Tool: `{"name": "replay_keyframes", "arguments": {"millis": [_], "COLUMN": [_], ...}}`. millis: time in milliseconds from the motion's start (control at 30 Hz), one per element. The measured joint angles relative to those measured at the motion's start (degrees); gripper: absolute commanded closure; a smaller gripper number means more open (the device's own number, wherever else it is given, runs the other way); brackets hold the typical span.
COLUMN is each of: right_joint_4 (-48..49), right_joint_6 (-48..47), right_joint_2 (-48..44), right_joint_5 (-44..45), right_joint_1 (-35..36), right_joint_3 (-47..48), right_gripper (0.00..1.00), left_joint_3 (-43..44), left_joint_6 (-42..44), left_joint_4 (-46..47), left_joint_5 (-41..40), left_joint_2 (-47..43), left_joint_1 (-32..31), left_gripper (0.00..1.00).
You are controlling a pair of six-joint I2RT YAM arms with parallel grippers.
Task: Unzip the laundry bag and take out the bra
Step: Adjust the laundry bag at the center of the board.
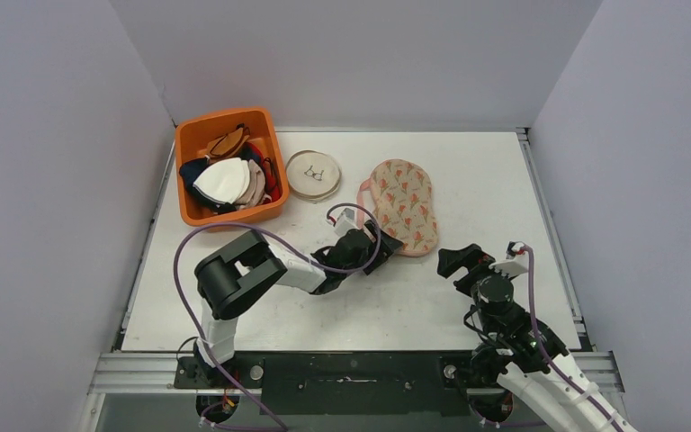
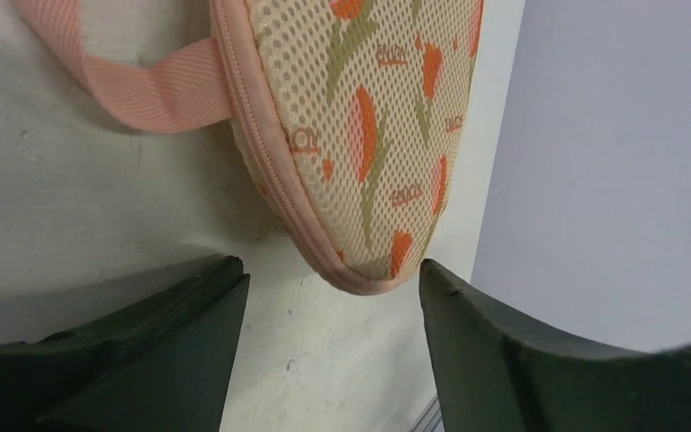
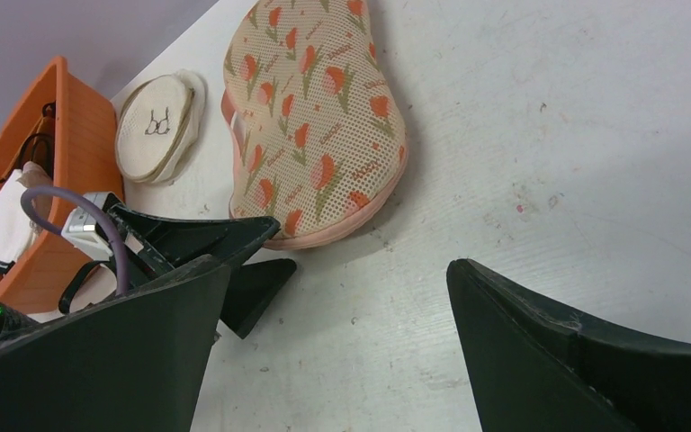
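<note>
Laundry bag (image 2: 360, 135) end between open left jaws, not gripped, right jaws open, nearby

- Robot lab cell is being shown, looks like.
- Table (image 1: 396, 306) is being boxed in by plain grey panels (image 1: 54, 180).
- Arms (image 1: 234, 279) are being carried on an aluminium rail (image 1: 144, 369).

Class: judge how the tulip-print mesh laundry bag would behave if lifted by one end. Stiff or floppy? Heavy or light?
Probably light: the laundry bag is open mesh. Likely to sag somewhat, though it holds a domed shape lying flat. Its woven strap looks floppy.
</note>
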Motion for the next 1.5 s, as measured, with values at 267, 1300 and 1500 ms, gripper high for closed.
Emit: {"name": "replay_keyframes", "arguments": {"millis": [267, 1300, 1500], "right_joint_4": [-0.50, 24.96, 38.40], "right_joint_6": [-0.26, -9.68, -7.74], "right_joint_2": [-0.52, 30.29, 42.05], "right_joint_5": [-0.98, -22.18, -33.73], "right_joint_1": [0.00, -20.22, -27.04], "right_joint_3": [0.37, -4.15, -8.07], "right_gripper": [0.03, 0.07, 0.09], "left_joint_3": [1.31, -6.32, 1.42], "left_joint_6": [0.55, 43.54, 44.83], "left_joint_4": [1.64, -58.58, -63.41], "left_joint_5": [2.51, 22.97, 11.47], "left_joint_2": [2.78, -29.77, -25.73], "left_joint_1": [3.17, 15.47, 14.10], "left_gripper": [0.91, 0.99, 1.00]}}
